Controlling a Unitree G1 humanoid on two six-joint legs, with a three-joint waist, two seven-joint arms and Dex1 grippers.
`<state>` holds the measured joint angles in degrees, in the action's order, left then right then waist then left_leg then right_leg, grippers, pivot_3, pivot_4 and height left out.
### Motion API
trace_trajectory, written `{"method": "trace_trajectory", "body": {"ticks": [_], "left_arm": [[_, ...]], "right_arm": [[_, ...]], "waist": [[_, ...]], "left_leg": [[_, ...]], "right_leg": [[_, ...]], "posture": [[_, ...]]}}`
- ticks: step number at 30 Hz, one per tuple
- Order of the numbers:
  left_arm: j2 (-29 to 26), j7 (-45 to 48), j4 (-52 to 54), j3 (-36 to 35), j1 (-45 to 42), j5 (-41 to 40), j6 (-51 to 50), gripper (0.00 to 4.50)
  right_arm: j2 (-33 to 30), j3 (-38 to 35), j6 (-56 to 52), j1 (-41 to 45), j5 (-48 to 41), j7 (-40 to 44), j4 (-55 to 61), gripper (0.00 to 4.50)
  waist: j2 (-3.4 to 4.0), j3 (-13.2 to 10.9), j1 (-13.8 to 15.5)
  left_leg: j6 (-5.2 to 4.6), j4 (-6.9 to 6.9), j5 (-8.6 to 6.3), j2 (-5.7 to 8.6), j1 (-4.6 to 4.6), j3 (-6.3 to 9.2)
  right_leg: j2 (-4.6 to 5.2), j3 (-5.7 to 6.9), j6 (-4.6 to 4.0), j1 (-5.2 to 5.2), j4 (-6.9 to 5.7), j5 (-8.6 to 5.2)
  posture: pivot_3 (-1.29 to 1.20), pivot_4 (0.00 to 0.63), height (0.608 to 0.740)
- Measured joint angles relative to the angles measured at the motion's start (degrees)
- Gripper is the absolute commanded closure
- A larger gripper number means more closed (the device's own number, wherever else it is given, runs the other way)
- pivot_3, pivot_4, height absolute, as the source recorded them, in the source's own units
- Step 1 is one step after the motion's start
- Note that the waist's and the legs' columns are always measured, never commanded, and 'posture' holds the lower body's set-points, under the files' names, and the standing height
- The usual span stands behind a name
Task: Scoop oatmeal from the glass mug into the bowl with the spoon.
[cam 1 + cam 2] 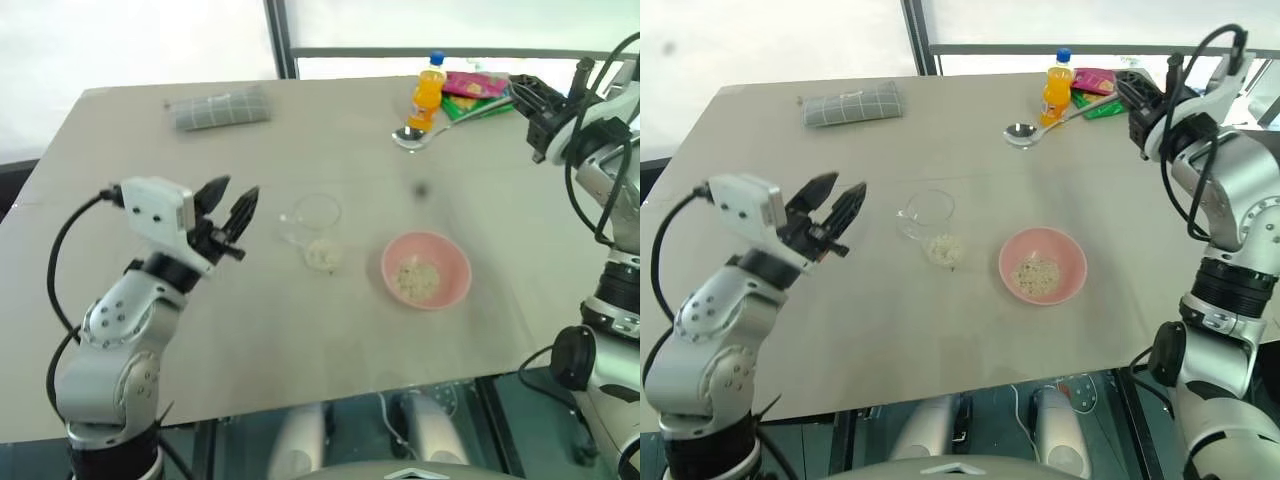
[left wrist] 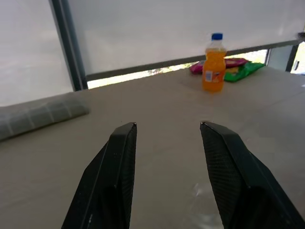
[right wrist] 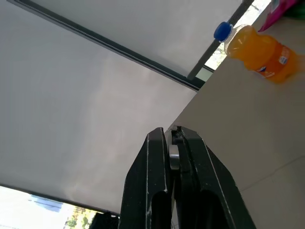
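The left gripper [image 1: 232, 208] hangs spread and empty, the glass mug [image 1: 315, 223] just to its right with oatmeal [image 1: 322, 255] in its bottom. Farther right, the bowl [image 1: 426, 270] holds more flakes. The right gripper [image 1: 524, 97], fingers pressed together, pinches the spoon [image 1: 425, 132] by its handle, its bowl held in the air near the orange bottle [image 1: 427, 92], whose label is unreadable.

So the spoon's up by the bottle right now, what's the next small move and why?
Probably move the left gripper to the glass mug to grasp it. The mug has oatmeal in its bottom, the bowl holds only a small heap, and the spoon hangs far from both. The left gripper is open beside the mug.
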<state>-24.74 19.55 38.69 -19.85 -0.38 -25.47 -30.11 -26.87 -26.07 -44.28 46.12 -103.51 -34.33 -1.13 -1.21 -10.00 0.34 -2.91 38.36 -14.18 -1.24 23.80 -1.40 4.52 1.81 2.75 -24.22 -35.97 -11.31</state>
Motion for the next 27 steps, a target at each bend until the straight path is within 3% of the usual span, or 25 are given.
{"method": "trace_trajectory", "body": {"ticks": [4,12,27], "left_arm": [[1.9,1.3,-4.5,2.5,3.6,1.6,3.5,2.35],[1.3,9.1,-17.5,11.1,1.4,8.2,17.9,2.35],[3.6,11.8,-33.0,13.7,-8.6,9.7,25.5,2.35]], "right_arm": [[-0.8,0.1,0.3,-0.9,0.8,0.3,-0.2,4.5],[-1.0,0.2,1.4,-1.8,1.6,0.6,-0.1,4.5],[-2.2,0.2,3.2,-4.4,3.5,1.1,1.5,4.5]], "waist": [[0.05,0.0,0.4],[0.13,0.0,0.4],[0.17,0.0,0.3]], "left_leg": [[0.0,0.02,0.0,0.0,0.01,0.02],[-0.01,-0.02,0.0,-0.02,0.03,-0.06],[-0.02,-0.02,0.0,-0.04,0.04,-0.06]], "right_leg": [[-0.03,-0.01,-0.01,0.0,-0.01,0.0],[-0.04,-0.12,-0.02,-0.02,0.01,0.01],[-0.03,-0.13,0.0,-0.02,0.02,0.02]], "posture": [[0.0,0.15,0.74],[0.0,0.15,0.74],[0.0,0.15,0.74]]}}
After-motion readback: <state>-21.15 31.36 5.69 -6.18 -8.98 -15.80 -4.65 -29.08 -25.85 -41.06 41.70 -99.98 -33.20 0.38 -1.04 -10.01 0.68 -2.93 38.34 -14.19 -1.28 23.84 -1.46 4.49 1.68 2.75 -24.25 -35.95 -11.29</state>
